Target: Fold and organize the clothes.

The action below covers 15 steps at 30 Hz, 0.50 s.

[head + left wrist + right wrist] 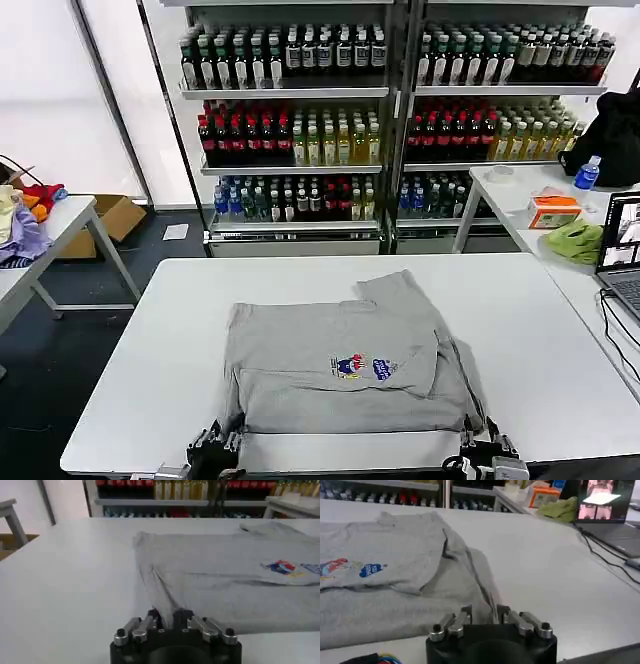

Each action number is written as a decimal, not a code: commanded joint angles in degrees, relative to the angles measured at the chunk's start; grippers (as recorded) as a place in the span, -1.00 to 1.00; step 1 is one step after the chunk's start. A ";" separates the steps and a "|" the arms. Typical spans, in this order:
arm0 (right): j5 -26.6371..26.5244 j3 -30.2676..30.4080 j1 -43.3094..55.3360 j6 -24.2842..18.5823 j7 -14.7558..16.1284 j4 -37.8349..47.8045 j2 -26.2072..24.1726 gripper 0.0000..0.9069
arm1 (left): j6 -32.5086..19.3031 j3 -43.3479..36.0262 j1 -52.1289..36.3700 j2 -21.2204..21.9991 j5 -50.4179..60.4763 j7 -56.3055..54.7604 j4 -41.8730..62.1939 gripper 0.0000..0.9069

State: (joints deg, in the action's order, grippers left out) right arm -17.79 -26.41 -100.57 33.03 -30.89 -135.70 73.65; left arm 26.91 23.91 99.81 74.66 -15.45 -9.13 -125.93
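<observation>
A light grey T-shirt (340, 370) lies on the white table (150, 330), partly folded, with its small red and blue logo (362, 367) facing up. Its lower part is doubled over toward the near edge, and one sleeve (395, 290) sticks out at the far side. My left gripper (215, 445) sits at the shirt's near left corner. In the left wrist view the gripper (168, 617) is shut on a pinched ridge of the T-shirt (225, 580). My right gripper (485, 445) is at the near right corner, and in its own view the gripper (484, 611) is shut on the T-shirt (395, 555).
Bottle shelves (300, 120) stand behind the table. A side table (520, 200) on the right holds a laptop (622, 245), a lime-green cloth (578, 240) and an orange box (553, 210). Coloured garments (25, 215) lie on a table at the left. Bare tabletop surrounds the shirt.
</observation>
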 commanded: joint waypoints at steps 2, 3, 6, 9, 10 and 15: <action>-0.71 -2.90 -0.16 0.11 0.21 -6.02 0.04 1.00 | 2.53 2.85 1.37 -0.35 -4.00 -0.62 -11.46 1.00; -1.10 -3.72 0.67 0.11 0.36 -6.07 0.01 1.00 | 3.29 3.40 0.79 -0.59 -4.38 -0.85 -11.94 1.00; -4.41 -7.36 4.34 0.14 0.49 -5.65 -0.45 1.00 | 4.91 6.56 -3.79 -2.25 -5.50 -1.66 -12.97 1.00; -7.50 -9.82 7.21 0.14 1.55 -5.27 -1.16 1.00 | 5.51 8.81 -7.36 -5.15 -6.40 -1.36 -11.67 1.00; -8.46 -10.44 8.35 0.16 1.74 -4.81 -1.56 1.00 | 5.47 9.09 -8.44 -6.18 -6.39 -1.23 -11.08 1.00; -10.08 -11.72 17.72 0.21 3.10 1.22 -3.84 1.00 | 4.57 9.36 -17.18 -11.42 -9.37 0.23 -3.66 1.00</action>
State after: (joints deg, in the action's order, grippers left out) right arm -24.45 -34.53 -91.09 33.24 -28.62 -136.82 71.17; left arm 30.41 29.65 95.31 70.94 -20.24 -9.86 -134.04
